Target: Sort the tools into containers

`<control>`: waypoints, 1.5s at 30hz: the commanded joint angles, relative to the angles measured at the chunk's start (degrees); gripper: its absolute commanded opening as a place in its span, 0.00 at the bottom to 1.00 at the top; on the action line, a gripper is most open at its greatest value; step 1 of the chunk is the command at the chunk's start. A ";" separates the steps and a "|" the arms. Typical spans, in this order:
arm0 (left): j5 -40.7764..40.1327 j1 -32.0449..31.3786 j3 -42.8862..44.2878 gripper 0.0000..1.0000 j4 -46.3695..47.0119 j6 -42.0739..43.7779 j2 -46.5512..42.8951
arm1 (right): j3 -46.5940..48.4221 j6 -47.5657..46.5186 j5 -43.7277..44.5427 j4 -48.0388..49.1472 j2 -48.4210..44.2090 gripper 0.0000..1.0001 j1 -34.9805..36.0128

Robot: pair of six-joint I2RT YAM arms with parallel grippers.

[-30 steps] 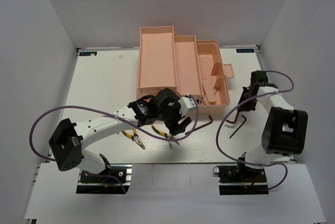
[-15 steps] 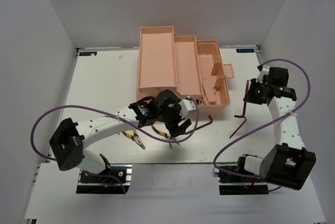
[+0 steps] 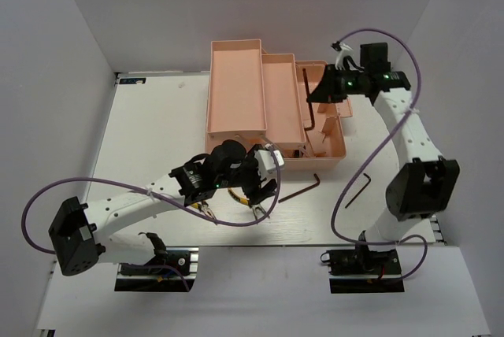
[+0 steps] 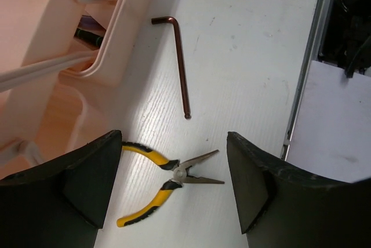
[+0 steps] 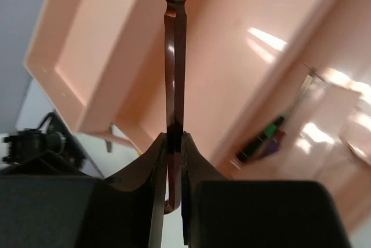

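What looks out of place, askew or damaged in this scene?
Nothing looks damaged or spilled. Some tools lie loose on the table outside the pink toolbox: yellow-handled pliers, a hex key near its front wall, and a second hex key farther right.

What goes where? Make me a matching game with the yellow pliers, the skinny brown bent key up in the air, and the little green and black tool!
Things:
1. yellow-handled metal pliers
2. thin brown L-shaped metal hex key
3. small green-and-black tool

Places:
A. inside the salmon-pink plastic toolbox
B. lying on the white table, under the open left fingers
C. pinched between the shut right fingers, above the toolbox

Pairs: 1-B, 2-C, 3-A
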 commanded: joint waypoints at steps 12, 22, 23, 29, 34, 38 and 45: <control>-2.60 -0.25 -1.34 0.77 2.18 1.56 2.46 | 13.38 10.14 5.11 3.70 15.66 0.13 9.43; -0.32 -0.25 0.42 0.54 1.65 0.42 5.63 | 11.72 7.50 7.49 1.77 11.64 0.41 9.08; -0.32 -0.25 0.42 0.50 1.65 0.42 5.63 | 11.63 5.15 8.45 0.63 10.41 0.44 9.08; 1.43 -0.25 1.65 0.28 1.65 -0.81 9.58 | -9.32 -2.78 26.71 4.21 -8.13 0.00 7.15; 2.05 -0.77 5.95 0.46 0.34 -1.95 15.82 | -24.38 -9.18 35.70 2.49 -22.99 0.00 2.84; -0.49 -3.14 10.52 0.55 -2.12 -3.01 21.36 | -32.91 -11.66 35.97 -1.05 -28.88 0.20 -1.73; -11.99 -7.27 22.37 0.55 -8.01 -5.81 33.20 | -45.94 -11.49 31.58 -0.79 -33.81 0.33 -9.54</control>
